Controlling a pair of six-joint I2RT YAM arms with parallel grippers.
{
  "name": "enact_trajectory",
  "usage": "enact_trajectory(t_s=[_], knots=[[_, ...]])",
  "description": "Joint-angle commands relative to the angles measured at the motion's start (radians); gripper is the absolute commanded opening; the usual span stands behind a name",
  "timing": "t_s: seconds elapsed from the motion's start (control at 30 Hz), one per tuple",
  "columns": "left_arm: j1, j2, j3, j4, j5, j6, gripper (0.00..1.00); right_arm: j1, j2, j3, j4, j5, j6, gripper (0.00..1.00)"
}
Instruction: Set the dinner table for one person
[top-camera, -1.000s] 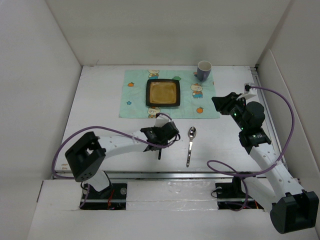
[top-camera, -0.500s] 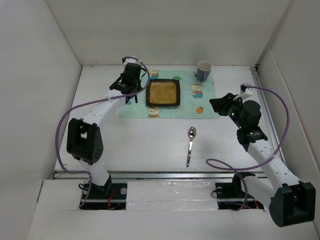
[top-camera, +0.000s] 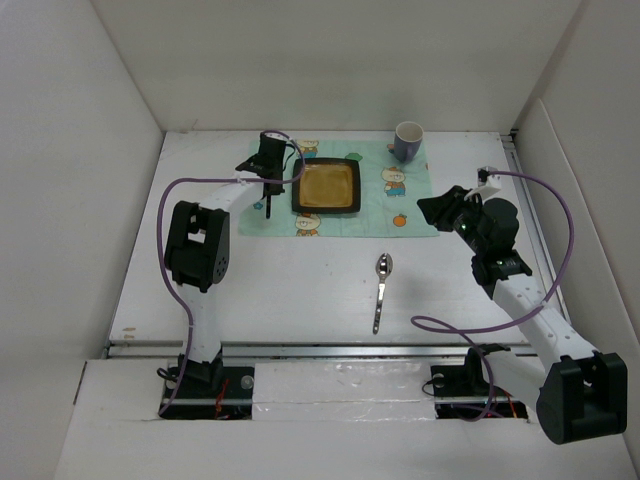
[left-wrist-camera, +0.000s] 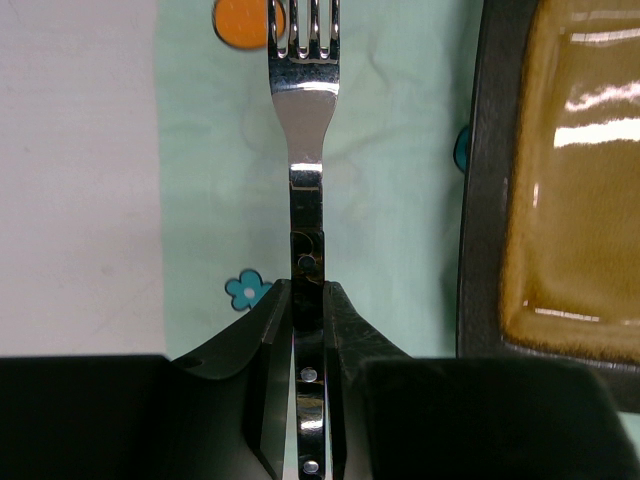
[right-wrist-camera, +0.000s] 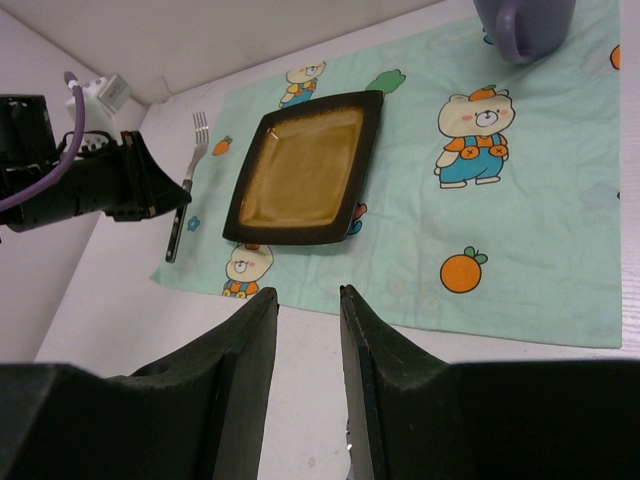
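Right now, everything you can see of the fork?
The fork is polished silver metal at tines and neck, with a dark handle dotted with small rivets. The left pincer is shut on the handle. It points lengthwise over the left strip of the mint-green placemat, beside the square brown plate and apart from it, tines toward the far wall. Whether it rests on the cloth or hangs just above it, I cannot tell.

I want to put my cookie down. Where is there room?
Biggest bare patch: white table left of the spoon, between the cloth and near rail. Also cloth between plate and mug. Crowded: cloth's left strip, fork held beside plate.
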Motion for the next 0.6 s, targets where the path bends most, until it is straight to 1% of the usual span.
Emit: enact_trajectory(t_s=[0.0,0.1,0.2,0.57], knots=[[0.018,0.021,0.059,0.048,0.01,0.034,0.0,-0.006,0.008,-0.003,0.069,-0.01,-0.005,0.37],[0.028,0.055,0.058,0.069,0.023,0.037,0.0,-0.006,0.029,0.004,0.071,-0.028,-0.003,0.37],[0.028,0.081,0.061,0.084,0.038,0.04,0.0,0.003,0.037,0.002,0.075,-0.015,-0.006,0.37],[0.028,0.11,0.102,0.114,0.047,0.037,0.0,0.023,0.047,0.007,0.078,0.007,-0.009,0.37]])
